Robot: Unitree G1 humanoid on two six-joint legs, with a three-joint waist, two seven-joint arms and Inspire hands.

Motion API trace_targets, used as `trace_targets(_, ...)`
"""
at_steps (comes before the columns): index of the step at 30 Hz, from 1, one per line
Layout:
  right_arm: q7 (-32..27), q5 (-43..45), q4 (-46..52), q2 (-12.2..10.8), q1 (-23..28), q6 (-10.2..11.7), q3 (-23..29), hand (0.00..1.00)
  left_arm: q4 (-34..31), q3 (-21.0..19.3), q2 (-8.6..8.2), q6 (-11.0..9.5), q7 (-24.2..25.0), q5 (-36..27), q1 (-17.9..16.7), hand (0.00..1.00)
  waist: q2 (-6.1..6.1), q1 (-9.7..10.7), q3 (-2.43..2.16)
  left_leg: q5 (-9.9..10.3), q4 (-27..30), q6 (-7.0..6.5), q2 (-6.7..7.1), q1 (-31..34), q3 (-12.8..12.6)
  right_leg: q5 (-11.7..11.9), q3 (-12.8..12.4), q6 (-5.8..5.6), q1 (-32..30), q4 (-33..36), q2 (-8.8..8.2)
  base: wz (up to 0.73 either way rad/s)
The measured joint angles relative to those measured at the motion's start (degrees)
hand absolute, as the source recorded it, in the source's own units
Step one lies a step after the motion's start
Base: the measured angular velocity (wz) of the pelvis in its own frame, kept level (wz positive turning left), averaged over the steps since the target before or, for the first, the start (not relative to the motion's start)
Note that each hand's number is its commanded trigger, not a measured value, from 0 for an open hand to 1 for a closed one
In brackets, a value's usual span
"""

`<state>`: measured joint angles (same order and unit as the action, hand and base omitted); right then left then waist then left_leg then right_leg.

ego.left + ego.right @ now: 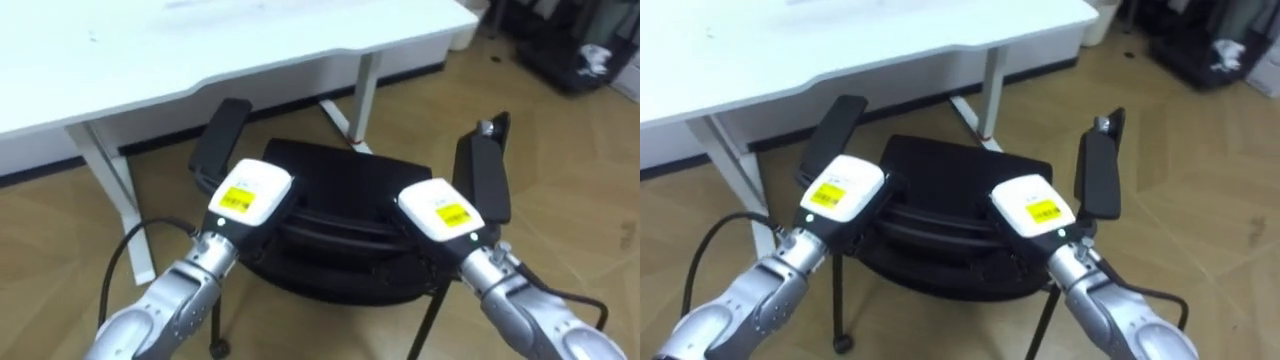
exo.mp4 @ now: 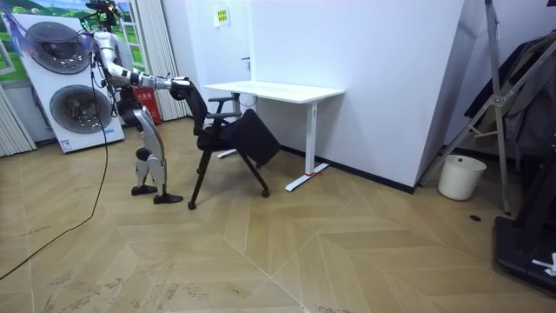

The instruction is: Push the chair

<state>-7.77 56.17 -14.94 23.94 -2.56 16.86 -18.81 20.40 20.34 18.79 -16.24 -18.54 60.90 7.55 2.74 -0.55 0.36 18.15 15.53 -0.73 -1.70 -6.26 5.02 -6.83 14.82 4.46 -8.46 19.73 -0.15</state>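
My left hand [image 1: 250,195] lies against the top of the chair's backrest [image 1: 335,228], and my right hand [image 1: 440,210] is on the same edge further along it, with a stretch of bare backrest between them. From above I see only the backs of both hands. The fingers run forward and down over the far side of the dark backrest, where I lose them against the black. I cannot tell whether either hand is curled round the edge or merely pressed flat to it.

The chair [image 1: 345,175] is black and stands directly in front of me, its seat pointing towards the white desk [image 1: 200,50]. The left armrest [image 1: 220,140] reaches up beside the desk's near leg [image 1: 110,190], and the right armrest [image 1: 483,175] stands out over the wooden floor [image 1: 570,180]. The front of the seat is close to the desk's edge. The chair's legs are mostly hidden beneath the seat and my forearms.

In the room view I stand upright at the back of the chair with both arms held out level, but the two hands merge into one dark shape there. Stacked washing machines [image 2: 61,78] are behind me, and a white bin [image 2: 460,176] sits well apart by the wall.
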Motion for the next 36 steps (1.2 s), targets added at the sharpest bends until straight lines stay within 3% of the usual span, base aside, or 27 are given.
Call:
trace_targets(4,0.25,0.16,0.0,-0.6,-0.56,-0.18,0.01,1.0,-0.53,-0.64,-0.02,0.03,0.41,-0.01,0.08,1.0,0.65,-1.71,0.31,0.96,3.63,1.62,-0.91,0.33,-0.4,-3.38,1.25,0.7,0.48,2.35,0.03,0.2)
trace_targets(5,0.34,0.41,-0.21,-1.11,-0.54,-0.21,0.0,1.0,-0.75,-0.81,0.08,0.01,0.8,-0.01,-0.14,1.0,0.83,-1.82,0.47,1.51,7.13,2.49,-1.65,1.25,-0.26,-4.22,2.22,0.99,1.65,2.41,0.15,0.34)
trace_targets(7,0.43,0.43,-0.34,-1.51,-0.52,-0.2,-0.04,1.0,-0.92,-1.04,0.37,-0.03,1.24,-0.01,-0.33,1.0,1.26,-2.42,0.74,1.69,13.48,2.78,-2.15,3.3,-0.69,-5.76,3.32,1.43,3.06,2.99,0.22,0.31)
trace_targets(9,0.34,0.41,-0.85,-2.12,-0.52,-0.11,-0.05,1.0,-1.02,-1.13,0.45,-0.07,1.22,-0.01,-0.47,1.0,1.44,-2.89,0.97,1.48,20.86,3.42,-4.36,5.88,-3.19,-7.32,6.22,2.55,5.08,3.29,0.45,0.35)
trace_targets(14,-0.17,0.41,-1.37,-1.89,-0.9,-0.19,-0.06,1.0,0.1,-1.17,-0.21,-0.05,0.31,0.02,-0.03,1.0,1.7,-3.07,0.86,-1.0,25.12,5.83,-7.04,8.25,-7.17,-8.65,9.44,3.24,7.97,1.39,0.77,0.43)
trace_targets(15,-0.08,0.41,-1.24,-1.79,-0.96,-0.2,-0.05,1.0,-0.06,-1.18,-0.2,0.0,0.2,0.02,-0.13,1.0,1.89,-3.04,0.62,-1.15,24.85,5.95,-7.49,9.36,-8.02,-8.67,10.02,3.27,8.35,0.51,0.74,0.35)
trace_targets(16,-0.1,0.42,-1.16,-1.68,-1.01,-0.22,-0.05,1.0,-0.13,-1.18,-0.24,0.04,0.13,0.07,-0.08,1.0,1.99,-2.98,0.66,-1.13,24.72,5.94,-7.6,10.37,-8.04,-8.68,10.59,3.3,8.62,0.04,0.65,0.31)
trace_targets(18,-0.21,0.42,-1.48,-1.67,-1.16,-0.26,-0.08,1.0,-0.25,-1.18,-0.41,0.25,-0.23,0.61,-0.18,1.0,3.3,-3.12,1.19,-1.2,23.03,5.81,-7.39,15.43,-9.34,-8.8,11.76,3.12,10.11,-1.7,-0.06,0.22)
trace_targets(20,-0.55,0.39,-1.74,-1.74,-0.61,-0.17,-0.1,1.0,-0.26,-1.15,-0.53,0.21,-0.54,1.27,-0.46,1.0,3.75,-3.1,1.08,-2.0,18.41,5.43,-6.45,18.95,-9.77,-8.81,12.87,2.8,11.76,-3.41,-0.16,0.23)
trace_targets(22,-1.03,0.39,-1.78,-1.82,0.02,-0.14,-0.16,1.0,-0.27,-1.14,-0.71,0.18,-1.1,2.19,-0.85,1.0,3.99,-3.21,0.96,-5.21,11.48,4.56,-5.47,21.39,-10.75,-9.16,13.29,2.24,13.12,-4.07,-0.16,0.14)
trace_targets(23,-1.45,0.41,-1.95,-1.88,0.36,-0.08,-0.16,1.0,-0.26,-1.14,-0.82,0.13,-1.12,2.46,-1.05,1.0,4.02,-3.79,0.94,-9.16,7.56,3.92,-4.9,22.13,-11.35,-9.43,13.06,1.86,13.59,-4.18,-0.2,-0.18)
trace_targets(24,-1.61,0.43,-2.06,-1.86,0.79,0.04,-0.16,1.0,-0.35,-1.15,-1.11,0.12,-1.09,2.76,-1.57,1.0,4.19,-4.7,0.49,-13.17,4.6,3.34,-4.23,22.06,-11.56,-9.76,12.49,1.33,13.97,-4.41,-0.23,-0.21)
trace_targets(26,-1.66,0.44,-1.21,-1.83,1.81,0.02,-0.16,1.0,-1.67,-1.19,-1.16,0.2,-0.84,2.88,-2.69,1.0,4.07,-4.86,-0.64,-18.01,2.12,2.33,-3.13,21.52,-11.53,-10.2,12.19,0.54,14.46,-4.63,-0.37,-0.02)
trace_targets(27,-1.71,0.46,-0.57,-1.91,2.0,-0.17,-0.17,1.0,-2.63,-1.57,-0.88,0.2,-0.57,2.91,-3.08,1.0,4.66,-4.89,-0.69,-19.03,1.62,1.63,-2.23,20.93,-11.62,-10.47,11.85,0.03,14.42,-4.36,-1.0,0.1)
trace_targets(31,-1.7,0.66,-0.1,-2.25,1.33,-0.74,-0.28,1.0,-3.34,-2.35,-0.31,0.32,0.4,2.81,-2.76,1.0,5.58,-6.21,-0.22,-18.36,1.66,0.99,-0.57,19.62,-12.62,-11.01,10.73,-1.36,15.11,-4.11,-2.67,-0.06)
trace_targets(36,-1.7,0.72,0.32,-2.4,1.27,-1.08,-0.25,1.0,-4.05,-2.69,-0.19,0.31,1.41,2.68,-2.5,1.0,6.77,-7.74,0.28,-15.31,2.65,0.32,1.41,18.33,-13.32,-13.19,10.29,-3.37,15.91,-3.18,-5.04,0.0)
